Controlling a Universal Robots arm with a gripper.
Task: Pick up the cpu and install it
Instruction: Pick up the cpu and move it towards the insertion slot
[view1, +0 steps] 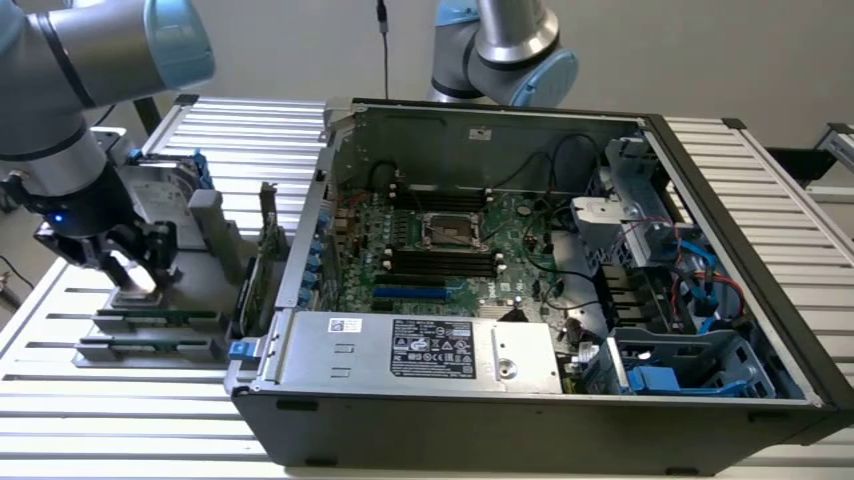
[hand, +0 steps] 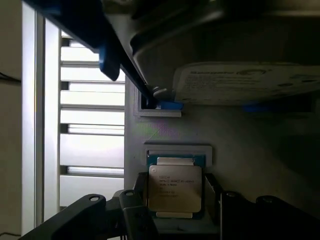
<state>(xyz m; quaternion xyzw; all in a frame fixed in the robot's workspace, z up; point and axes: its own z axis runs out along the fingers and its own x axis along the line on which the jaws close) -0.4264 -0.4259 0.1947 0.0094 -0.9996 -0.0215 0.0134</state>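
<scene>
The task is at its first step, and nothing of the install shows as done. The cpu lies flat, silvery face up, in a pale holder on the slatted surface, on the exterior view's left of the open case. It is not yet lifted. The tool is down over that holder. In the wrist view its two dark fingers stand wide apart with the chip between them, one on each side. They seem to sit against the chip's edges, pinching it, though the dim light there makes that hard to be sure of. I judge the tool to be closed on the chip. Inside the case the socket on the green board looks bare and waiting (its metal frame shows around a dark middle), well apart from the chip. Near the holder a hard drive with a blue frame stands on the same fixture, untouched. What is left, then, is nearly everything: the lift, the carry across to the case, and the seating in the socket.
</scene>
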